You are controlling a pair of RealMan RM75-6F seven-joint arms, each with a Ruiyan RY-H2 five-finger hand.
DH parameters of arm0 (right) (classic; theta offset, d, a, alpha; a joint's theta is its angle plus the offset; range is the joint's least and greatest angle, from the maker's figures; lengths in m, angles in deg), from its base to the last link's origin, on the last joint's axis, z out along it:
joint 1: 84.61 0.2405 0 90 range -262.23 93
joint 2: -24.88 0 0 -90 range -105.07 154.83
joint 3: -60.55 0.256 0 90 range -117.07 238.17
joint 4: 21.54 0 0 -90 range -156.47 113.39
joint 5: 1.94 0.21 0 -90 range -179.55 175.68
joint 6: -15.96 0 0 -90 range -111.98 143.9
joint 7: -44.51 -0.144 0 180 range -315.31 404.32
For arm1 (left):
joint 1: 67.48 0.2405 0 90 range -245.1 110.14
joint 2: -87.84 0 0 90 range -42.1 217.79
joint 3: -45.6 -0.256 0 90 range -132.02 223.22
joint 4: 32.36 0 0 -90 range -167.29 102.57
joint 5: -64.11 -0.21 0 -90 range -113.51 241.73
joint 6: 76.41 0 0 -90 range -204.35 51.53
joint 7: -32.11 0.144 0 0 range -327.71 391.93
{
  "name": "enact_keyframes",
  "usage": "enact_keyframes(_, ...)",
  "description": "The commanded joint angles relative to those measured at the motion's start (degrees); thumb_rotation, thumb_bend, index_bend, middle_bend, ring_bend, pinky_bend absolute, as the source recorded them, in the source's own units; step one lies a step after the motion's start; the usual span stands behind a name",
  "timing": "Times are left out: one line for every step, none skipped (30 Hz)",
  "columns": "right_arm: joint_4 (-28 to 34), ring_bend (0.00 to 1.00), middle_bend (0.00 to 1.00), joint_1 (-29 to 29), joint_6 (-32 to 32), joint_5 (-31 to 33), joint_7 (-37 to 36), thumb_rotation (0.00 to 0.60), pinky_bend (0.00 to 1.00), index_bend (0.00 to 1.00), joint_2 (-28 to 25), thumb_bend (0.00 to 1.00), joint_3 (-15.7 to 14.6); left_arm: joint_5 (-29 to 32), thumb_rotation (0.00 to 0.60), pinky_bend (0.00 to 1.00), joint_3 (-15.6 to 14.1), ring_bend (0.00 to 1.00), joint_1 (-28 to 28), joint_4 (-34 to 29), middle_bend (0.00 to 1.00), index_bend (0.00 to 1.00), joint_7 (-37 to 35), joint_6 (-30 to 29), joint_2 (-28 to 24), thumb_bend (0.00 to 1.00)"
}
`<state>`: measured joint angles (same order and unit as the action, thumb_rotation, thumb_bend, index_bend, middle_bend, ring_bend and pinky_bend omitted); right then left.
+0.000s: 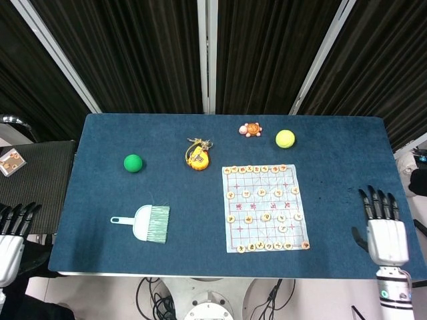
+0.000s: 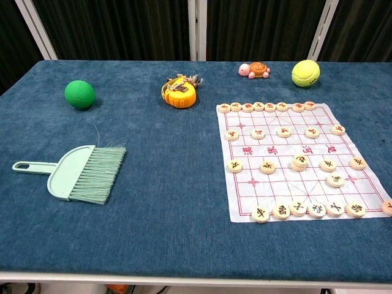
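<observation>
Right hand hangs empty with fingers spread, near the table's right edge, well apart from our xiangqi board, where one piece sits stacked on another; left hand likewise empty.

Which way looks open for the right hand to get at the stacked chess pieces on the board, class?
Probably from the right: the right hand, open and empty, hovers beyond the chess board with bare cloth between it and the board.
</observation>
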<state>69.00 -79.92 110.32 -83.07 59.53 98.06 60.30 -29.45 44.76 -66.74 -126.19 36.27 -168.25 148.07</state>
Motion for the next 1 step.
enact_keyframes(-2.1,0.0,0.0,-3.6,2.3,0.4,-4.8,0.6,0.0,0.0,-2.0,0.17,-1.1,0.5,0.6,0.0,0.3,0.0,-0.3,0.3,0.05,0.05,0.3,0.3,0.5,0.1)
